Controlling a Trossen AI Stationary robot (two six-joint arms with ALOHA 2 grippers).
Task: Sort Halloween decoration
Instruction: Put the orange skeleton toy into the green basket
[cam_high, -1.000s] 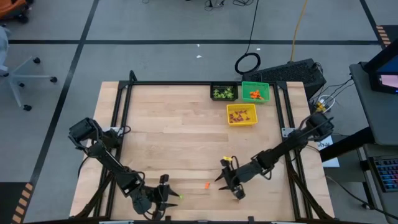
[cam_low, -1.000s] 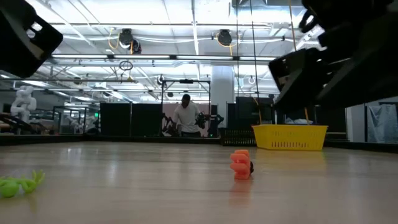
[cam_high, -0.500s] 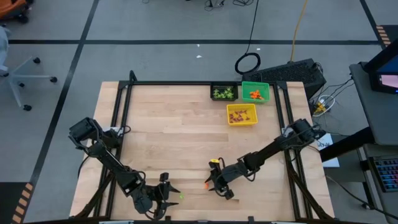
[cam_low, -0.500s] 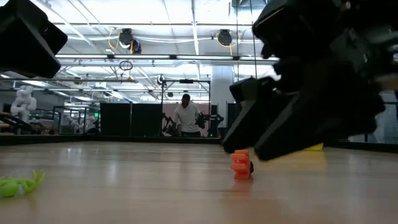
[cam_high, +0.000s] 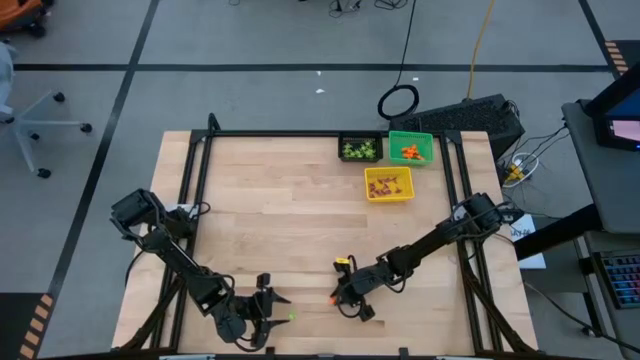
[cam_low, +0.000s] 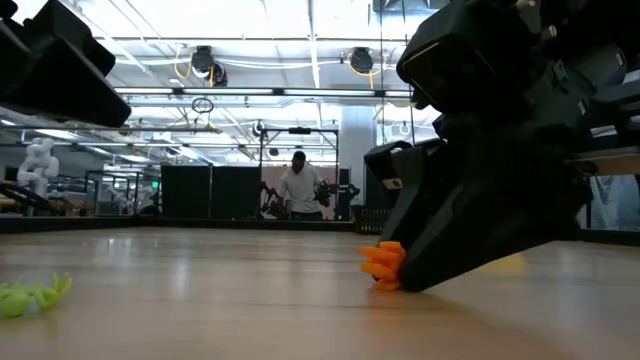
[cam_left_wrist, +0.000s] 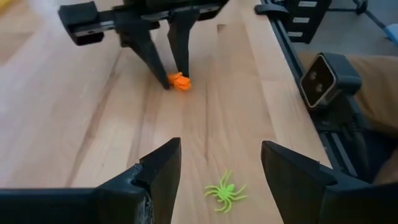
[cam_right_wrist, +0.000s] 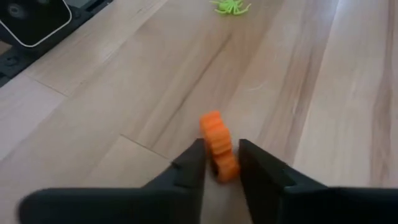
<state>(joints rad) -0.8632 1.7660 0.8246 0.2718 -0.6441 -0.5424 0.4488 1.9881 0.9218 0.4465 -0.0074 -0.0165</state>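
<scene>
At six o'clock on the counter (cam_high: 300, 220), right tool (cam_right_wrist: 219, 163) pinched narrow around the orange trinket (cam_right_wrist: 217, 145); left tool (cam_left_wrist: 219, 163) stood wide over the green spider (cam_left_wrist: 225, 191).

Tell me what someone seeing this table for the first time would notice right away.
Near the front edge of the wooden table, the right pincer straddles a small orange trinket, its fingers on either side of it. Close by, the left pincer hovers open over a light-green spider. Three small bins, black, green and yellow, sit at the far right corner.
</scene>
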